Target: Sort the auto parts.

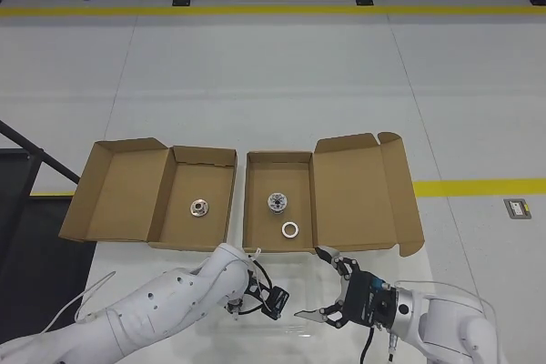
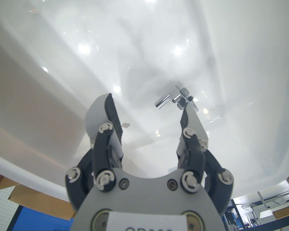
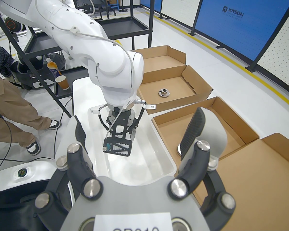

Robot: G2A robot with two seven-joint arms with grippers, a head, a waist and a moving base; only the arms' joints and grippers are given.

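The left gripper (image 2: 148, 108) hangs down inside the one white tray (image 3: 163, 145) with its jaws spread wide and nothing between them. A single chrome cylinder fitting (image 2: 169, 98) lies on the tray floor just past the tip of one finger (image 2: 189, 118). It is very close to that tip, but I cannot tell whether they touch.

The right gripper (image 1: 332, 289) hovers at the tray's edge beside the left one, jaws also wide apart and holding nothing.

Two open cardboard boxes sit side by side beyond both grippers. The left box (image 1: 187, 177), ahead of the left gripper, holds one flanged metal hub (image 1: 198, 207). The right box (image 1: 278, 173) holds two parts. A plain metal ring (image 1: 291, 229) lies nearest the right gripper, just across the box wall, and a toothed, gear-like part (image 1: 277, 201) sits a little farther back.

That makes four parts in all, with three in the boxes and one in the tray.
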